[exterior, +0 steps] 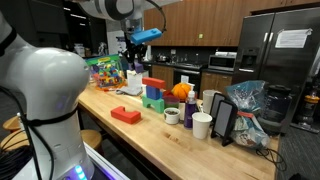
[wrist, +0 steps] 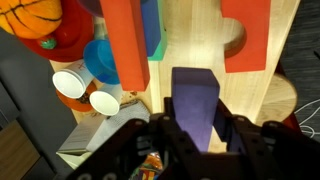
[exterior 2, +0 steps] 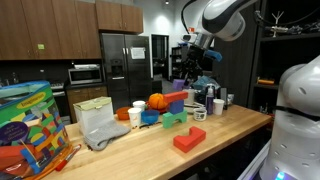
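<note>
A kitchen, shown by steel fridge (exterior: 275, 50), microwave (exterior 2: 85, 73) and wooden cabinets (exterior 2: 45, 25)

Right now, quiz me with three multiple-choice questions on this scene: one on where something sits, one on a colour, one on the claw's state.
1. Where does the flat red block lie?
A) on the wooden table
B) on the floor
C) on a shelf

2. What colour is the block in the claw?
A) yellow
B) white
C) purple

3. The claw is:
A) open and empty
B) shut on a block
C) lying flat on the table

Answers:
1 A: both exterior views show it alone on the tabletop.
2 C: the wrist view shows a purple block.
3 B: its fingers press both sides of the block.
</note>
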`<state>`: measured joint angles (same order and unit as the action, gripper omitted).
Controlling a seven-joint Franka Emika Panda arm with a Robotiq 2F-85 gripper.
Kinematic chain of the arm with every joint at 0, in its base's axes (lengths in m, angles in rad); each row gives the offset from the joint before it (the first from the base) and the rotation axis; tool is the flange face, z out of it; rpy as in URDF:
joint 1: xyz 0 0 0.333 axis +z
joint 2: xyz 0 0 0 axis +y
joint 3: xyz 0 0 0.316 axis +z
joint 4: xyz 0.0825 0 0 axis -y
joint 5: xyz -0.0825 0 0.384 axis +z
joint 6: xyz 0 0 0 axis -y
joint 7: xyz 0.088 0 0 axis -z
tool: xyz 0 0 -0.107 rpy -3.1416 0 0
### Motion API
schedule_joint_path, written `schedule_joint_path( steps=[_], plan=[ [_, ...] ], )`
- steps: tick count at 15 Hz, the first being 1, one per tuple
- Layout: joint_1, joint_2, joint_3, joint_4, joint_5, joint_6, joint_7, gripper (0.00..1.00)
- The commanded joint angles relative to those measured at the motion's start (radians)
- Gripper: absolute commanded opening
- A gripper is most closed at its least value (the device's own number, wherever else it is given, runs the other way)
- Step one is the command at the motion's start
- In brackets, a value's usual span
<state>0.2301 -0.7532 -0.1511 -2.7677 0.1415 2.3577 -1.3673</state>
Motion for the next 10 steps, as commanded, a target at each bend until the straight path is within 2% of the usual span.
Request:
schedule_joint_path(
  steps=[1, 6, 10],
  plan=[
    [-0.025, -0.029, 0.002, 0.013, -0.087, -0.036, -0.036, 0.15],
    [-0.022, -0.006, -0.015, 0.087, -0.174, -0.147, -0.128, 0.15],
    [-0.014, 0.025, -0.024, 0.157, -0.171, -0.223, -0.218, 0.15]
  ],
)
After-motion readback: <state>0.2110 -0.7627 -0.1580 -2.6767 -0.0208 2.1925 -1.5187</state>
